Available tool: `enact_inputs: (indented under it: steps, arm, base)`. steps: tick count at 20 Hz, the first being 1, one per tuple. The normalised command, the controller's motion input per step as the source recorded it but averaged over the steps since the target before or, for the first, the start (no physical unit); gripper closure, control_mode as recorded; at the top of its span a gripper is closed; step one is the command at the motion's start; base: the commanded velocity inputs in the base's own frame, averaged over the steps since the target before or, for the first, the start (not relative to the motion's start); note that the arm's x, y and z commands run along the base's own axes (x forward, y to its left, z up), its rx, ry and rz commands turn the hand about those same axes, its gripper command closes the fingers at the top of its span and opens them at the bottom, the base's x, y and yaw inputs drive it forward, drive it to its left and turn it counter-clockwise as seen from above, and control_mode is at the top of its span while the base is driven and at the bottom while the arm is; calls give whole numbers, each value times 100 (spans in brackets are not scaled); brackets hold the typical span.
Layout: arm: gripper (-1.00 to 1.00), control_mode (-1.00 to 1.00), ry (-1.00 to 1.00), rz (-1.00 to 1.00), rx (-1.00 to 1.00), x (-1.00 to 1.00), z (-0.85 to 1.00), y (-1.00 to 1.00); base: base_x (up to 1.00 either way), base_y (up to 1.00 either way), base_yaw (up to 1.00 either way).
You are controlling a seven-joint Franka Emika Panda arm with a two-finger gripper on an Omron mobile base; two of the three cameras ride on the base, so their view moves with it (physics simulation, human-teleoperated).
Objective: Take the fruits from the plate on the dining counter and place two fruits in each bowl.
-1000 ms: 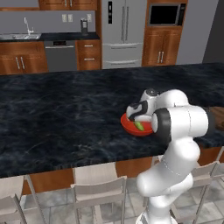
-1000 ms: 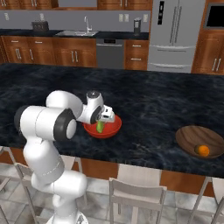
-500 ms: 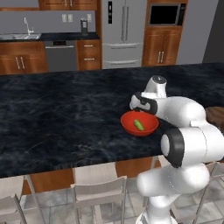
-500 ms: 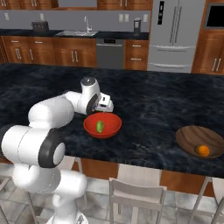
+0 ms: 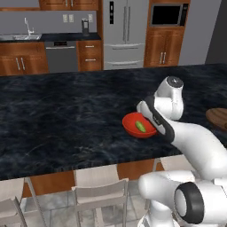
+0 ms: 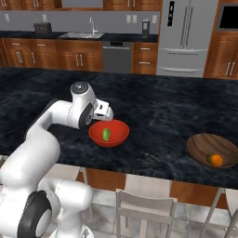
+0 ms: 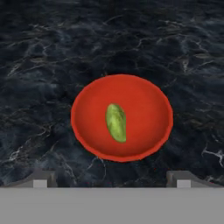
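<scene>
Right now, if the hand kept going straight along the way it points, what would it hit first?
Most likely the red bowl, which sits centred ahead of the hand, with the green fruit lying in its middle. Depth is hard to judge, so whether fruit or bowl comes first is uncertain.

The gripper [image 6: 105,113] has lifted off the glossy red bowl [image 6: 109,133] and pulled back toward the arm's side. The green oblong fruit [image 6: 106,135] now lies uncovered in the bowl, released.

Two bowls, red [image 6: 109,133] and wooden [image 6: 213,148]; two fruits, green [image 7: 116,122] and orange [image 6: 215,160].
</scene>
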Motion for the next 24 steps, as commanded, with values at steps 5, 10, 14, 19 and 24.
enact_inputs:
  steps: [5,10,14,19,24]
  arm:
    - [-100,-100,5,0,0,-97,39,23]
    - [-100,-100,21,0,0,-37,22,7]
    - [-100,-100,12,0,0,-4,25,0]
    - [-100,-100,1,0,0,0,42,0]
    - [-100,-100,0,0,0,-10,40,0]
  base:
    - [0,0,0]
    - [0,0,0]
    - [0,0,0]
    - [0,0,0]
    - [0,0,0]
